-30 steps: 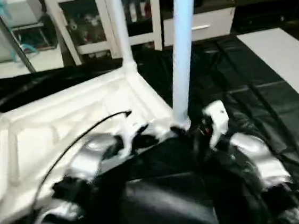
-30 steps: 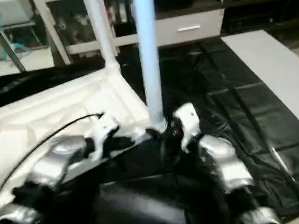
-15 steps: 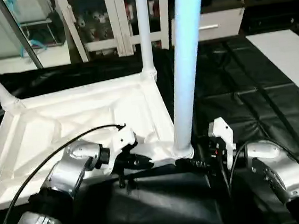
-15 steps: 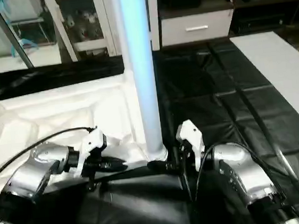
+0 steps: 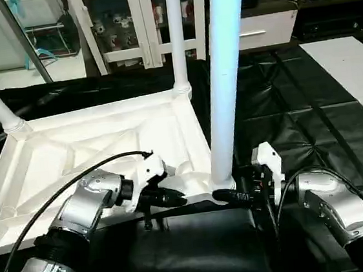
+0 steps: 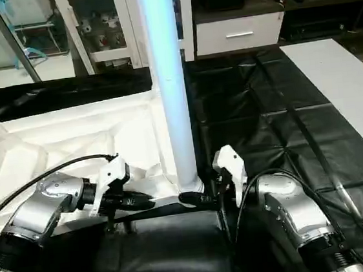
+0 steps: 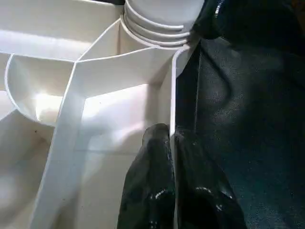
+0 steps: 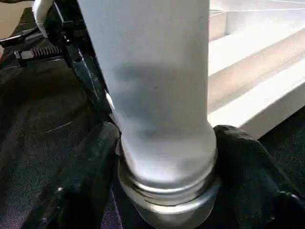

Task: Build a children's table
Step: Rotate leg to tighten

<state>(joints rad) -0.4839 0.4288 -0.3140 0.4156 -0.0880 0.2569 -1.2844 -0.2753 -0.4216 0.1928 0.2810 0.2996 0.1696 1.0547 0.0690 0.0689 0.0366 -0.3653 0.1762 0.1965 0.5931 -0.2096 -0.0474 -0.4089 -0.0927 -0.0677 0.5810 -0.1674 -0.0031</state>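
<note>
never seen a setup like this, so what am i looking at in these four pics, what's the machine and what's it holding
It is a humanoid robot with two silver arms, each ending in a gripper with two black fingers. Two pictures come from cameras in its head, looking down over its forearms. The other two come from cameras on its wrists, looking along each gripper.

On the black-covered work table lies a white plastic tabletop, upside down, with its ribbed underside showing. White legs stand up from its corners.

The left gripper pinches the tabletop's thin near edge wall between its fingers. The right gripper closes around the base of the nearest leg, where that leg enters its corner socket. In the background there are white cabinets.
</note>
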